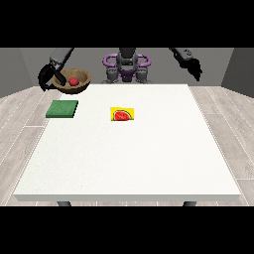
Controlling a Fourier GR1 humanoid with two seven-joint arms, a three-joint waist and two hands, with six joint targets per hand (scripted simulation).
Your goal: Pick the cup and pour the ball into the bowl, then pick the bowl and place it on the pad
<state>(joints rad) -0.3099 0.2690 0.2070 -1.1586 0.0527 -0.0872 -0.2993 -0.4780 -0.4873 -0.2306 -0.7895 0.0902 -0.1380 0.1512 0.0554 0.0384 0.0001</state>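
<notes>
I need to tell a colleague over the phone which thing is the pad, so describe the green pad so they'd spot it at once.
Start at the large white table and look to its far corner at the view's left. Lying flat there is the green pad, below the brown bowl held up by the hand. It is the only plain green square; the yellow card nearby bears a picture.

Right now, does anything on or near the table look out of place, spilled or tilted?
Nothing looks spilled. The bowl is off the table, held up by the hand at the view's left, red ball inside it. The green pad lies flat and bare. A yellow card lies mid-table. No cup is visible.
</notes>
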